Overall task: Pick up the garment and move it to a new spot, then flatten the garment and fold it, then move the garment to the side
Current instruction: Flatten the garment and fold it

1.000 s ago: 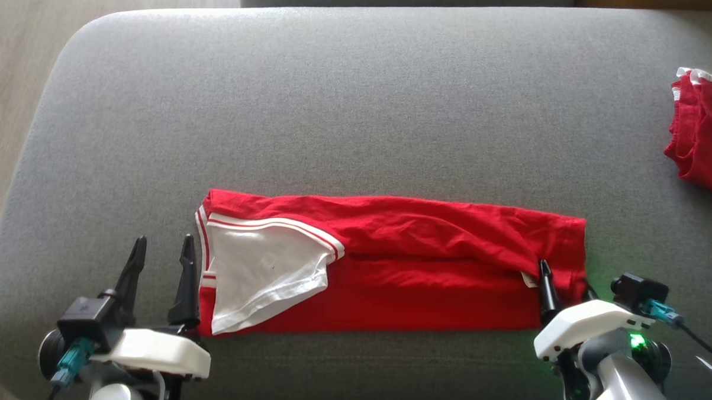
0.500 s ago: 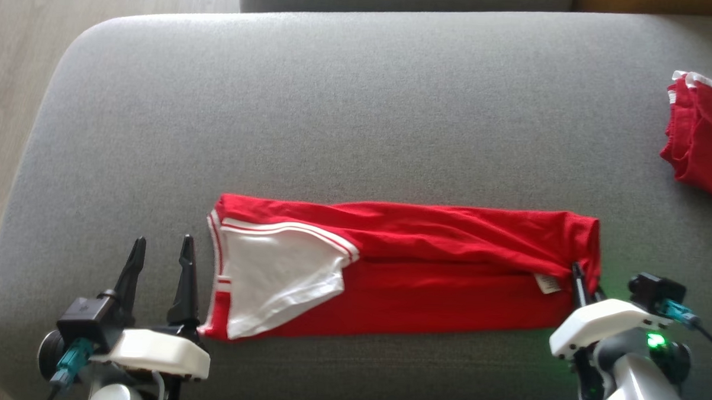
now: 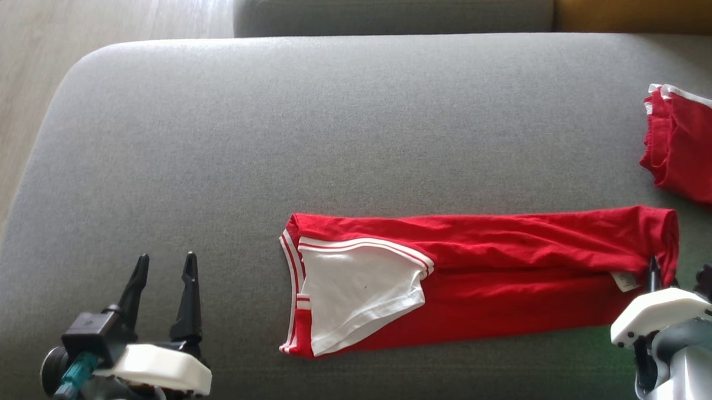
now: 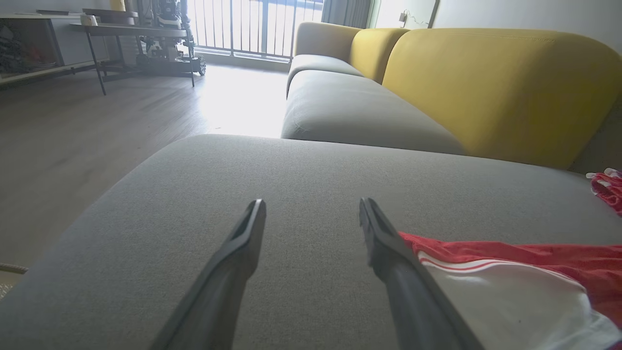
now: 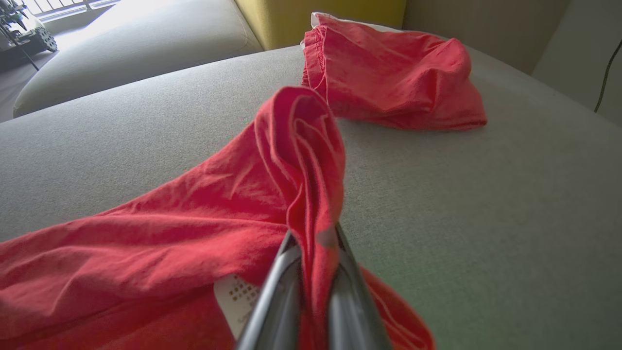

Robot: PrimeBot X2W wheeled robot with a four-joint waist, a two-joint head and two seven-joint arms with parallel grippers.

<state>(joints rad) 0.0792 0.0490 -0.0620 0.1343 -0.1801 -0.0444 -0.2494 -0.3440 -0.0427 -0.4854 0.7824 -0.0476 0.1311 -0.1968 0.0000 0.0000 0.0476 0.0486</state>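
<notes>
The garment (image 3: 507, 270) is a red shirt with a white sleeve, folded into a long strip on the grey sofa cushion (image 3: 275, 132). My right gripper (image 3: 655, 272) is shut on the strip's right end. In the right wrist view, red cloth (image 5: 194, 218) is bunched up between the closed fingers of the right gripper (image 5: 315, 236). My left gripper (image 3: 166, 256) stands open at the lower left, well left of the white sleeve. In the left wrist view, the left gripper (image 4: 312, 201) holds nothing, and the garment (image 4: 534, 262) lies beside its right finger.
A second red garment (image 3: 695, 158) lies crumpled at the cushion's far right, also seen in the right wrist view (image 5: 398, 73). A yellow sofa back (image 4: 486, 82) and another grey seat (image 4: 350, 107) lie beyond. Wooden floor (image 3: 17, 64) borders the cushion's left edge.
My right gripper closed on the garment's right end and dragged the whole strip to the right. The head camera shifted a little. The left gripper stayed open in place.
</notes>
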